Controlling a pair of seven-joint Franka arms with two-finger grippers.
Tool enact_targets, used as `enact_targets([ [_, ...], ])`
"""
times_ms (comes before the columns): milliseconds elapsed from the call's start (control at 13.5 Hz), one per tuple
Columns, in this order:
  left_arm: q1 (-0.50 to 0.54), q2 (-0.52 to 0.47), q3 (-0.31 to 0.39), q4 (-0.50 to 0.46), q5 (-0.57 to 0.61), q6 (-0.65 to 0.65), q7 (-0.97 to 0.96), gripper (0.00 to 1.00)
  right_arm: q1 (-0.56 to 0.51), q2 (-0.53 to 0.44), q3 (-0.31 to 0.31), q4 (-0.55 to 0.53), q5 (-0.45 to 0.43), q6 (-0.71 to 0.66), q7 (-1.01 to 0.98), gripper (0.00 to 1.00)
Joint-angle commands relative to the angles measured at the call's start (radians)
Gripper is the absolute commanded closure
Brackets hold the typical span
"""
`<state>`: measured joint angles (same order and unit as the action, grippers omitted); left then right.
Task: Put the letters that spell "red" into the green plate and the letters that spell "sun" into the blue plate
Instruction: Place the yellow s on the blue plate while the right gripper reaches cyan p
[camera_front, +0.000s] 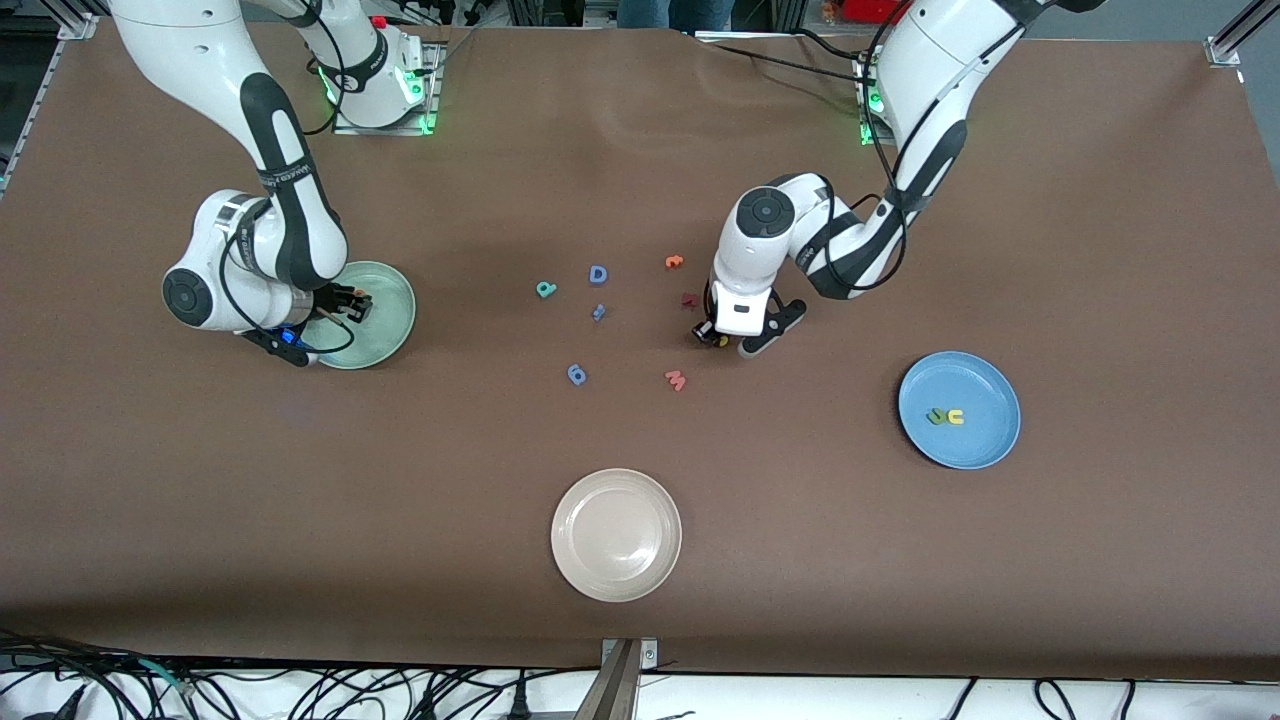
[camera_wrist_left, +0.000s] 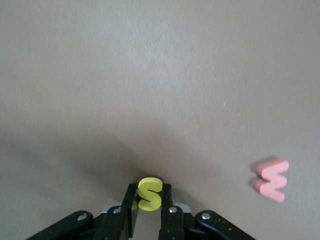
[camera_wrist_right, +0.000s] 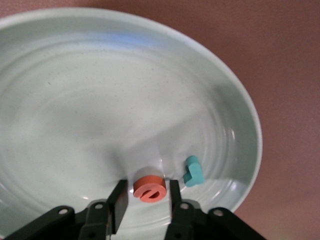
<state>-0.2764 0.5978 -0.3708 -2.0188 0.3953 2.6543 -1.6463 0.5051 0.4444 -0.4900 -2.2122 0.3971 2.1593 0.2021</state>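
Tabletop (camera_front: 640, 150): brown cloth cover, three plates and scattered foam letters on it.

Left gripper (camera_wrist_left: 148, 210): low over the middle of the tabletop, fingers (camera_wrist_left: 131, 202) clamped on the yellow s (camera_wrist_left: 149, 193). Whether the s had left the cloth could not be told. Pink w (camera_wrist_left: 271, 179) lay near it, nearer the front camera.

Right gripper (camera_wrist_right: 146, 200): over the green plate (camera_wrist_right: 75, 100) at the right arm's end of the tabletop. Fingers (camera_wrist_right: 120, 197) stood slightly apart, one on either side of the orange e (camera_wrist_right: 149, 188), with a small gap on each flank; the e appeared to rest on the plate floor. Teal r (camera_wrist_right: 193, 171) lay in the same plate, just beside the e.

Blue plate (camera_front: 985, 440): toward the left arm's end, holding the olive-green n (camera_front: 937, 416) and the yellow u (camera_front: 956, 416), touching.

Teal d (camera_front: 545, 289): on the cloth mid-tabletop, in neither plate.

Other items on the cloth: blue capital D (camera_front: 598, 274), orange t (camera_front: 674, 262), dark red letter (camera_front: 689, 299), two small blue pieces (camera_front: 576, 374). Cream-white plate (camera_front: 616, 535): nearest the front camera.
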Motion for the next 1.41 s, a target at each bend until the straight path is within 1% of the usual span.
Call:
enact_targets([
  [0,0.057,-0.021,-0.007,0.029,0.040,-0.048,0.064,0.91,0.004,-0.035,-0.002,0.005,0.022,-0.019,-0.003,0.06],
  [74,0.087,-0.021,-0.008,0.051,0.040,-0.083,0.103,0.91,0.004,-0.050,-0.002,0.031,0.022,-0.068,0.019,0.06],
  [371,0.198,-0.018,-0.011,0.152,-0.004,-0.235,0.337,0.91,0.012,-0.091,-0.001,0.193,0.019,-0.329,0.164,0.07],
  [520,0.267,-0.016,-0.011,0.222,-0.059,-0.356,0.535,0.90,0.030,-0.114,0.013,0.253,0.017,-0.400,0.268,0.07],
  [594,0.290,-0.016,-0.010,0.261,-0.087,-0.416,0.633,0.90,0.059,-0.121,0.019,0.275,0.019,-0.410,0.333,0.07],
  [743,0.359,-0.018,-0.010,0.308,-0.096,-0.488,0.774,0.89,0.114,-0.121,0.048,0.311,0.020,-0.397,0.493,0.05],
  [817,0.393,-0.018,-0.010,0.310,-0.102,-0.491,0.859,0.89,0.140,-0.116,0.062,0.327,0.023,-0.377,0.569,0.02],
  [1040,0.480,-0.004,-0.008,0.308,-0.115,-0.491,1.084,0.87,0.180,-0.096,0.128,0.330,0.061,-0.273,0.735,0.02],
  [1189,0.505,0.017,-0.005,0.308,-0.115,-0.490,1.175,0.85,0.203,-0.073,0.168,0.329,0.091,-0.189,0.833,0.02],
  [1337,0.526,0.028,-0.003,0.310,-0.113,-0.488,1.195,0.76,0.248,-0.041,0.189,0.319,0.094,-0.094,0.925,0.02],
])
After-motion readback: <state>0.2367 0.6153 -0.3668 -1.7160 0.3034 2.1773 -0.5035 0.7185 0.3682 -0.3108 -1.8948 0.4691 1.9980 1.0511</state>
